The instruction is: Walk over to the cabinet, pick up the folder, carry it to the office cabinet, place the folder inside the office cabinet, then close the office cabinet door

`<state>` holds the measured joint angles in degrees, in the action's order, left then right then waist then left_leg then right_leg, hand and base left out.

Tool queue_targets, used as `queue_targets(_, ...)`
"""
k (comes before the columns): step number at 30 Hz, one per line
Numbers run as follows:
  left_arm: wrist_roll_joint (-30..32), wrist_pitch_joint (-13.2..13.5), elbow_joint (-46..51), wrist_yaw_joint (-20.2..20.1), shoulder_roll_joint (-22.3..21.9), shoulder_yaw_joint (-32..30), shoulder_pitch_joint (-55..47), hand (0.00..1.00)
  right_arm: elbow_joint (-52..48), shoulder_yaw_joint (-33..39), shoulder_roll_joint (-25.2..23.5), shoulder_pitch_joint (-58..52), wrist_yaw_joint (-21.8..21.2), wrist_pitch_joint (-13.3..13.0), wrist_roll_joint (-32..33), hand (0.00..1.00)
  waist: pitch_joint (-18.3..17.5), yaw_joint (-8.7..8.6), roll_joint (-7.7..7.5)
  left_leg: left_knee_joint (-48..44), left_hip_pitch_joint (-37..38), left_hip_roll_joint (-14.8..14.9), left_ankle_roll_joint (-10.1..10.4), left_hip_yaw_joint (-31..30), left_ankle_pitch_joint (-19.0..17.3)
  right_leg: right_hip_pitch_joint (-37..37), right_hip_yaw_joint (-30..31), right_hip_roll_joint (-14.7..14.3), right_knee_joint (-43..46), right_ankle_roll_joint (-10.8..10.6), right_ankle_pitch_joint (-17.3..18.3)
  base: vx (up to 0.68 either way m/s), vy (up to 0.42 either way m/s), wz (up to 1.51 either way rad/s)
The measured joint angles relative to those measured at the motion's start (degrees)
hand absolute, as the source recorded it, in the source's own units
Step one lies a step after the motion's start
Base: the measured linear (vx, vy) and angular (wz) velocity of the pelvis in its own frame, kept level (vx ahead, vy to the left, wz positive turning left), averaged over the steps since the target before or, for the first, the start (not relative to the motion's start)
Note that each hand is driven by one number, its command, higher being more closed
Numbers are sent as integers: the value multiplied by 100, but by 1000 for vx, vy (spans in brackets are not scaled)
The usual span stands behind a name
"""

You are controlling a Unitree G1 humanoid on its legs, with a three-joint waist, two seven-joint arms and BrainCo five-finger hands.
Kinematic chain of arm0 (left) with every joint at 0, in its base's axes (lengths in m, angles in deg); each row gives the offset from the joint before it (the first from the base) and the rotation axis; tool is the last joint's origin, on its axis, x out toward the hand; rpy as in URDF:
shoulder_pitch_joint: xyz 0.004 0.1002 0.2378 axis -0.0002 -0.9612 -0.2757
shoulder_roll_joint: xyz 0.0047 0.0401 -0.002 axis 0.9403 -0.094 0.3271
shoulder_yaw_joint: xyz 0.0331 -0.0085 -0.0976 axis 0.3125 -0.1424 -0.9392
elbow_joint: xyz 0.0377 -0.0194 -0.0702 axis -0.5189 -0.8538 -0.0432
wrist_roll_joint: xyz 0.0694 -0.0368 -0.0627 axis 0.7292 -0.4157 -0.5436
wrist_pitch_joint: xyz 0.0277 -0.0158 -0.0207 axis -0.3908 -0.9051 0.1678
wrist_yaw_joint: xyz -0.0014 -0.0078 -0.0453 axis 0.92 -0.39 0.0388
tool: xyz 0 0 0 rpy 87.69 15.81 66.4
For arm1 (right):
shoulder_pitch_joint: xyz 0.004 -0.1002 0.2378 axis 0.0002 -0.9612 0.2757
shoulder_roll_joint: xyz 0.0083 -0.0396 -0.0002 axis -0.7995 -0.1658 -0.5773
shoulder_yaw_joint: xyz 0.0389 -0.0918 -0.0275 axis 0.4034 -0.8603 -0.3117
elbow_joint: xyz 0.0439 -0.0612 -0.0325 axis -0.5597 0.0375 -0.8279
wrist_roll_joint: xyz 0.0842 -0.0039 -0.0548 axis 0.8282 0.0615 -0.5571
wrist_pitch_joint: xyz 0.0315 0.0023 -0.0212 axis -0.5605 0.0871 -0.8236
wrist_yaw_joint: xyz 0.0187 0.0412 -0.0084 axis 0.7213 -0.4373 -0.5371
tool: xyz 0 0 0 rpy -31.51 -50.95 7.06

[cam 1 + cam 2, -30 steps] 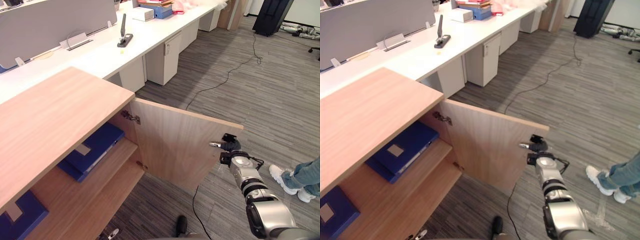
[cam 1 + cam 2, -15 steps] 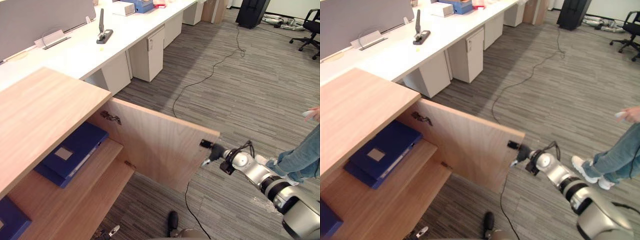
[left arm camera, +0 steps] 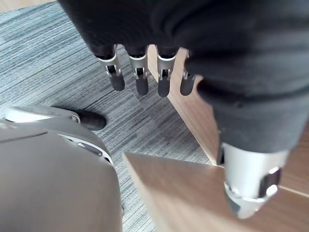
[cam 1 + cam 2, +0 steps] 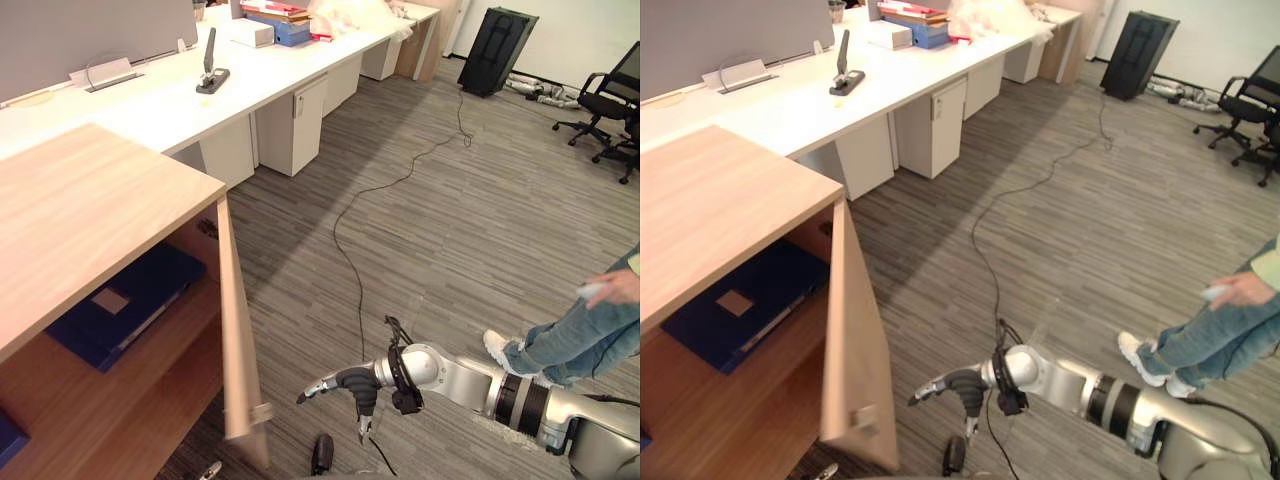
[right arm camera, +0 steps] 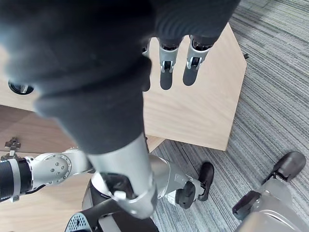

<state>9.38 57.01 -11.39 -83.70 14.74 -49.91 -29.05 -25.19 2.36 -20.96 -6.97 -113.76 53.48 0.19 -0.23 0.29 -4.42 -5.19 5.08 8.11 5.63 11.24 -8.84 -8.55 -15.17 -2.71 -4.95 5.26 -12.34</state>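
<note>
1. The left hand [image 3: 145, 72] hangs low beside the robot. Its fingers are straight and loose, holding nothing, over the grey carpet [image 3: 58, 72] and next to a wooden panel.
2. The right hand [image 4: 345, 382] reaches out low over the floor with its fingers [image 5: 166, 60] relaxed and extended. It grips nothing. The fingertips face the cabinet door [image 4: 232, 300] and sit close to its free edge, with a gap between them.
3. The door stands roughly half shut and shows almost edge-on from the head. It is between the right hand and the cabinet's inside.
4. The blue folder [image 4: 120, 305] lies flat on the upper shelf of the office cabinet [image 4: 90, 220], label up. Its long axis slants from near left to far right. It is well apart from both hands, behind the door.
5. To the right, a person's jeans and white shoes [image 4: 500, 350] stand on the carpet.
6. Farther back runs a long white desk [image 4: 180, 105], with black chairs [image 4: 600, 100] at the far right.
</note>
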Motion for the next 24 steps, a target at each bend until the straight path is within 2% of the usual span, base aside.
queue_targets(3,-200,-10,-120,20,144,-703,-23,0,-15,-67,95,14,-145,2,0,0,-1,122,-4,-1,0,-17,1,-22,5,13,-17,19,0,3,-5,38,30,5)
queue_targets(4,-251,-9,-160,12,151,-1112,-30,0,-12,-124,195,14,-243,9,-4,0,1,230,-8,-4,1,-35,-4,-93,11,47,-49,43,-4,2,-4,12,17,18)
queue_targets(6,-281,-9,-162,10,130,-1434,-61,0,-9,-201,261,24,-304,10,-62,0,9,301,-24,-2,-4,-54,-24,-197,33,99,-170,91,-28,-23,14,-8,14,35)
queue_targets(10,-287,-10,-156,5,98,-1991,-217,0,65,-263,215,11,-392,3,-504,0,87,542,-231,-8,-122,-96,-132,-583,65,177,-510,218,-32,-149,110,-32,7,46)
queue_targets(12,-233,-14,-157,6,61,-2094,-292,0,369,-221,-32,-5,-371,3,-703,0,98,676,-305,-12,-175,-93,-149,-699,81,184,-604,237,-31,-164,123,-8,2,40)
queue_targets(15,-225,-30,-158,6,-94,-2070,-301,0,1525,160,-923,-239,-185,22,-946,0,131,870,-330,-24,-296,-99,-124,-939,122,192,-824,293,-28,-184,151,26,10,40)
queue_targets(16,-229,-37,-153,6,-180,-1972,-293,0,2201,437,-1467,-361,-41,45,-1132,0,160,952,-289,-22,-301,-103,-91,-1024,124,221,-878,305,-27,-172,170,46,21,25)
queue_targets(17,-236,-42,-152,6,-229,-1897,-291,0,2571,576,-1780,-406,82,73,-1235,0,188,989,-251,-23,-300,-104,-84,-1070,128,249,-928,314,-27,-167,188,58,29,39)
queue_targets(19,-291,-45,-144,12,-466,-1669,-264,0,4202,1382,-3001,-546,690,171,-1702,0,301,1044,-85,-33,-296,-130,-81,-1289,136,367,-1146,372,-26,-175,246,52,39,48)
queue_targets(21,-438,-55,-114,18,-647,-1652,-204,0,5115,1865,-3629,-574,1206,284,-2003,0,372,1123,27,-56,-311,-173,-85,-1462,136,440,-1305,435,12,-198,298,60,70,46)
queue_targets(23,-445,-50,-21,23,-760,-1629,-162,0,5655,2195,-3875,-694,1579,330,-2071,0,476,1211,195,-149,-309,-216,-139,-1635,115,419,-1486,605,431,-269,533,74,123,62)
queue_targets(24,-445,-50,-36,22,-778,-1551,-168,0,5924,2370,-3978,-833,1783,362,-2150,0,493,1183,284,-276,-378,-317,-181,-1878,112,208,-1678,944,1263,-374,937,77,160,101)
